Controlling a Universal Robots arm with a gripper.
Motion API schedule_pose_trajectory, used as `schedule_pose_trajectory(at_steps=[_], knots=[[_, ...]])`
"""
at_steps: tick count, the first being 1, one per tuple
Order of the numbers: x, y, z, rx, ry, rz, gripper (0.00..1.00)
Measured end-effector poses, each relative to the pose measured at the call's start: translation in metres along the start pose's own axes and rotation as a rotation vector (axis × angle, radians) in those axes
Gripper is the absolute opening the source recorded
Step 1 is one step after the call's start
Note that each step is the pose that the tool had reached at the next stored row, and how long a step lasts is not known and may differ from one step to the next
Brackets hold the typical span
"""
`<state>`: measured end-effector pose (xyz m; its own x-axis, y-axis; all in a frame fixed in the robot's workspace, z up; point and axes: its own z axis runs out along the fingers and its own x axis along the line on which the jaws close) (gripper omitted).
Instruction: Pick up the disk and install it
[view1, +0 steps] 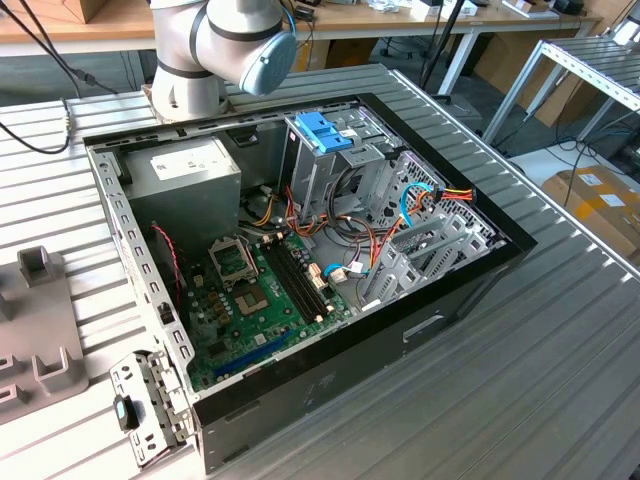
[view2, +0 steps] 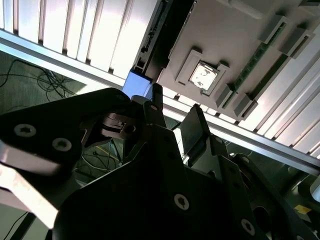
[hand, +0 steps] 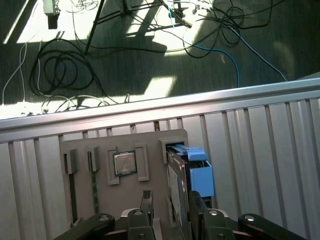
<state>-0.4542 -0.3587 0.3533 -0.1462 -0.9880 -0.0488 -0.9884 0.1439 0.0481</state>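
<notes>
Standing on edge in the grey holder (hand: 150, 142) on the table (hand: 260, 150), the disk (hand: 201, 180) sits below the spread jaws of the claw (hand: 170, 202) and, likely rigid, dense and shock-sensitive, seems best pinched across its flat faces near the middle.

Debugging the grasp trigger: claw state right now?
Claw: open, jaws above the disk, which stands on edge in the grey holder; not clamped yet.
</notes>
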Motion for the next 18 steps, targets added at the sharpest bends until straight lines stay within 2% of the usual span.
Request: schedule_pose_trajectory(at_steps=[9,18], knots=[[0.0003,0.0024,0.0007,-0.0002,-0.0006,0.000,0.42],[-0.0083,0.0037,0.0025,-0.0001,-0.0010,0.000,0.42]])
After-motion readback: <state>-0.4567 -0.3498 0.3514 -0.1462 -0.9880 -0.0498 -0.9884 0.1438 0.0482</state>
